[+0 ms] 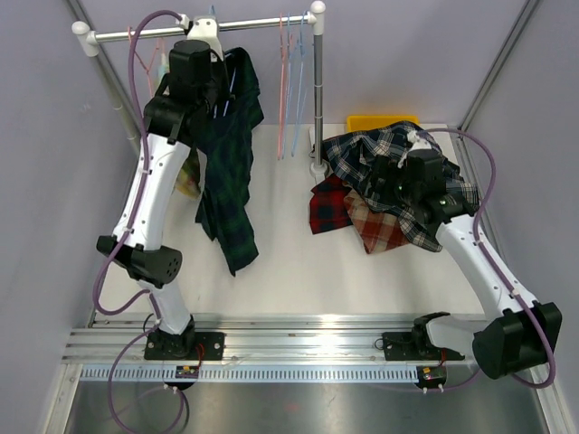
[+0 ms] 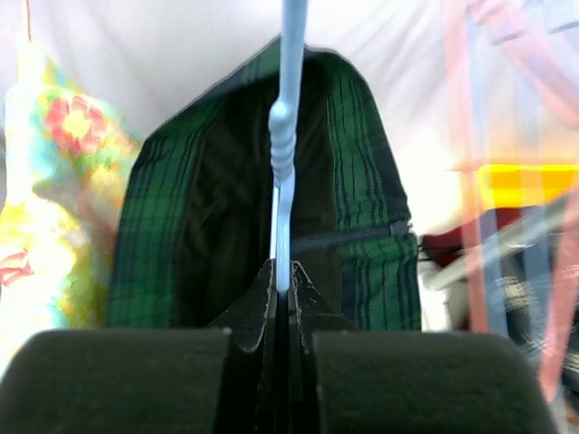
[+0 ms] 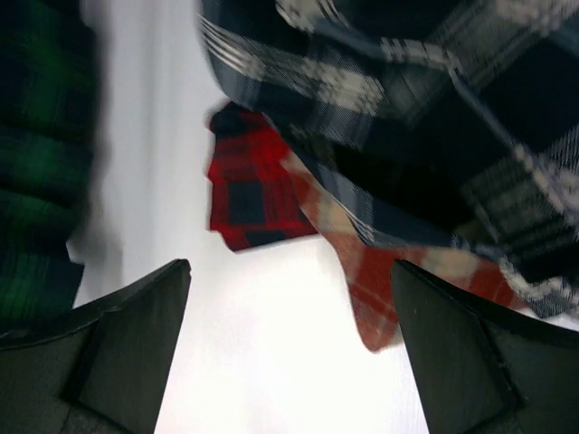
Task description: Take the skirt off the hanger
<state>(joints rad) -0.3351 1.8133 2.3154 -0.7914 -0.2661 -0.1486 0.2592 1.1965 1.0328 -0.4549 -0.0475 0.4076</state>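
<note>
A dark green plaid skirt hangs from a light blue hanger on the rack, and its hem trails down onto the table. In the left wrist view the skirt drapes over both sides of the hanger's stem. My left gripper is shut on that blue stem, just below its ribbed neck. From above, the left gripper sits high against the top of the skirt. My right gripper hovers over a pile of plaid clothes. It stands open with nothing between its fingers.
The rack's rail and right pole stand at the back. Pink and blue empty hangers dangle from the rail. A floral garment hangs left of the skirt. Red and navy plaid clothes lie right, near a yellow bin.
</note>
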